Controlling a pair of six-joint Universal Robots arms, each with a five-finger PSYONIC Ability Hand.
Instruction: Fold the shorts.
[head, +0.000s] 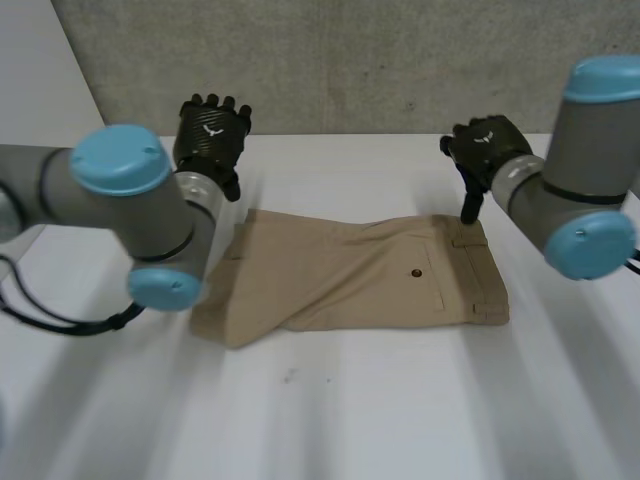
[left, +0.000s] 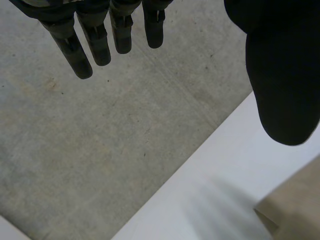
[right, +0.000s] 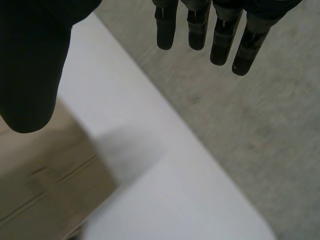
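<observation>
Tan shorts (head: 360, 275) lie folded lengthwise on the white table (head: 400, 400), waistband toward the right, leg ends toward the left. My left hand (head: 210, 135) hovers open behind the shorts' far left corner, fingers (left: 85, 45) straight and holding nothing; a corner of the shorts (left: 297, 205) shows below its thumb. My right hand (head: 485, 150) hovers open just behind the waistband's far corner, its thumb pointing down at the cloth, fingers (right: 220, 35) straight. The shorts (right: 45, 165) lie under that thumb.
A grey concrete wall (head: 350, 60) rises behind the table's far edge. Both arms' elbows (head: 130, 190) hang over the table's left and right sides. Bare tabletop stretches in front of the shorts.
</observation>
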